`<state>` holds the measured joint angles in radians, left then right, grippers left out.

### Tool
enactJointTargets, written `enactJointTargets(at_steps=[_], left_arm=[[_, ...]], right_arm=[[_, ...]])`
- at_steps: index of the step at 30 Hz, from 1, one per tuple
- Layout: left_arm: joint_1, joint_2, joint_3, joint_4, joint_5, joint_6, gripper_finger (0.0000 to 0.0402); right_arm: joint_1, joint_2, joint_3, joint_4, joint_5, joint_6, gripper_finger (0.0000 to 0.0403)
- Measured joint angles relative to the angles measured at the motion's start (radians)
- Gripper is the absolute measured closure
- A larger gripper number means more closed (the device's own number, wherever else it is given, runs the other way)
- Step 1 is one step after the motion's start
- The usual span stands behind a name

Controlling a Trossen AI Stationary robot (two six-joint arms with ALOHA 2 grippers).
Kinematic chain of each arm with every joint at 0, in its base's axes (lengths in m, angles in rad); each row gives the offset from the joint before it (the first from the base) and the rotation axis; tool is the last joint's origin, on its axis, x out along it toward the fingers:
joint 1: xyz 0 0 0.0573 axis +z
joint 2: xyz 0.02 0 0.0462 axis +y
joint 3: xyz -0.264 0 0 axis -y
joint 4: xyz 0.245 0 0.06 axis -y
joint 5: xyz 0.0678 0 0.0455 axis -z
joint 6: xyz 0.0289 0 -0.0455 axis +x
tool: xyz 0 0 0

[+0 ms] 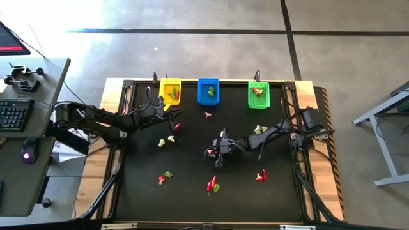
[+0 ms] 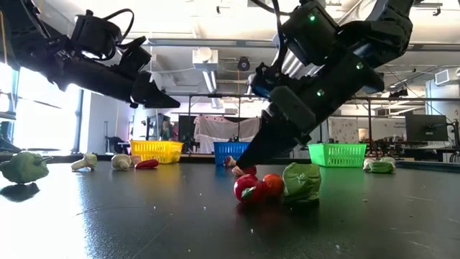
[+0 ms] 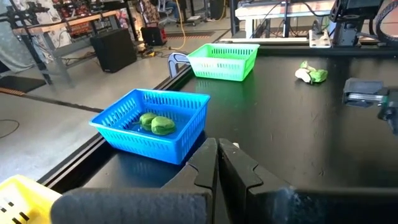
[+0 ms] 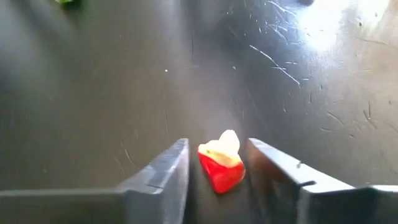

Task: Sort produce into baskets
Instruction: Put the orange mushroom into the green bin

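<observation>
Our right gripper (image 4: 214,163) sat low over the middle of the black table (image 1: 192,198), fingers parted narrowly around a small red-and-white mushroom piece (image 4: 222,163) lying on the mat between them, not yet pinched as far as we could see. We judged the piece light, rigid and smooth, likely to squirt out if caught on its sloped red cap; a grip square across its widest part seemed safest, closing gently. Our left gripper (image 3: 217,163) hovered near the yellow basket (image 1: 170,91), fingers together and empty. The blue basket (image 3: 149,121) already held two green pieces (image 3: 157,123); the green basket (image 1: 258,94) stood further along the same edge.
</observation>
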<state>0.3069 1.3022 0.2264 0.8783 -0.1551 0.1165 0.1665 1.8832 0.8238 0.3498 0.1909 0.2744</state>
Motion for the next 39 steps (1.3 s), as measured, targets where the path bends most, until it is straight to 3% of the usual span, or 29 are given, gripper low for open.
enactJointTargets(at_steps=[6, 10, 17, 24, 28, 32, 39], left_arm=[[0.0, 0.0, 0.0, 0.0, 0.0, 0.009, 0.0401], [0.0, 0.0, 0.0, -0.004, 0.0, 0.011, 0.0401], [0.0, 0.0, 0.0, -0.005, 0.001, 0.017, 0.0401], [0.0, 0.0, 0.0, -0.006, 0.016, 0.017, 0.0401], [0.0, 0.0, 0.0, -0.005, 0.016, 0.018, 0.0401], [0.0, 0.0, 0.0, -0.006, 0.016, 0.016, 0.0401], [0.0, 0.0, 0.0, -0.006, 0.015, 0.018, 0.0401]], right_arm=[[-0.003, -0.014, 0.0, 0.008, 0.008, -0.013, 0.0348], [-0.013, -0.07, 0.0, -0.027, 0.068, -0.026, 0.0386], [-0.108, -0.336, 0.0, -0.397, 0.233, -0.034, 0.0386], [-0.369, -0.6, 0.0, -0.803, 0.36, 0.023, 0.0385], [-0.572, -0.637, 0.0, -0.872, 0.334, 0.019, 0.0384], [-0.738, -0.596, -0.003, -0.858, 0.208, -0.053, 0.0384], [-0.895, -0.473, -0.004, -0.83, 0.062, -0.119, 0.0384]])
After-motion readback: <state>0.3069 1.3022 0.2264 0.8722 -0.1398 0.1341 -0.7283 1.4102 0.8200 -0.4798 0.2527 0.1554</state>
